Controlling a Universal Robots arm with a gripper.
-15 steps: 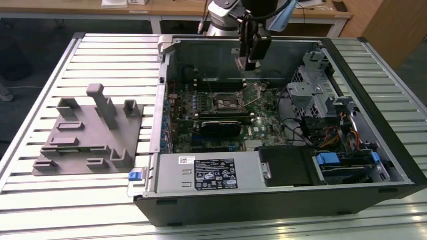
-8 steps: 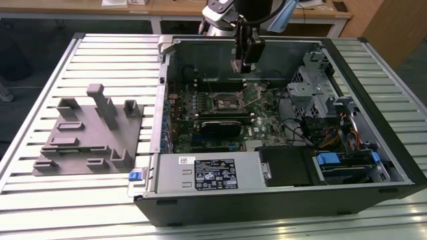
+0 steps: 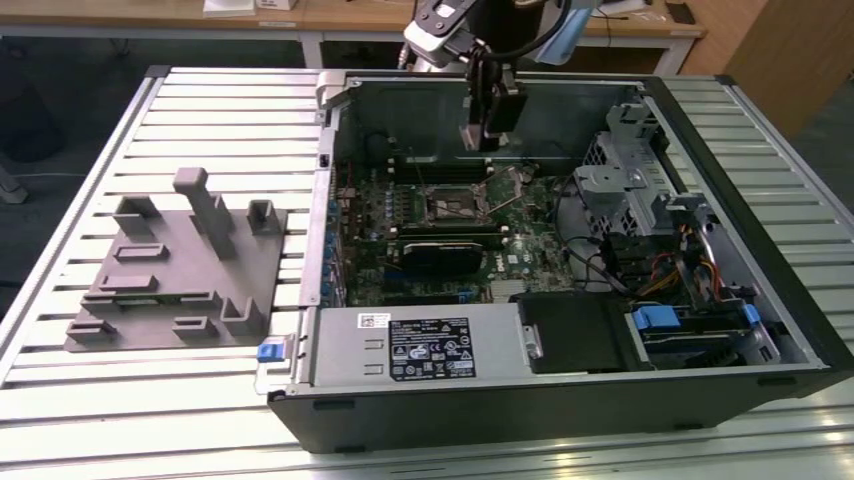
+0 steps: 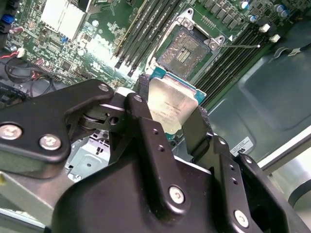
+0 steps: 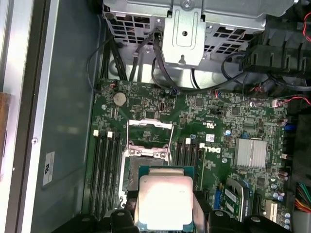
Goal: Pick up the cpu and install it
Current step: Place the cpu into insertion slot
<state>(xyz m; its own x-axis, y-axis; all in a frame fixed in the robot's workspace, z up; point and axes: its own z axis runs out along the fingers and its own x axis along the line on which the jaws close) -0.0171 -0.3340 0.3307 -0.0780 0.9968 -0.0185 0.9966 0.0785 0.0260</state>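
Slatted metal tabletop (image 3: 200, 110) carries an open computer case (image 3: 534, 410); above its empty socket (image 4: 187, 48), the gripper (image 4: 169, 121) clamps the cpu (image 4: 167, 104) by two opposite edges. Light, rigid and flat, it looks fragile underneath, so edge contact, clear of the contact face, seems the safest hold

The case (image 3: 534, 415) is overlooked from afar in the exterior view, the motherboard (image 5: 209, 109) (image 4: 97, 43) beneath the claw (image 3: 483, 143) (image 4: 170, 114) closely in both wrist views.
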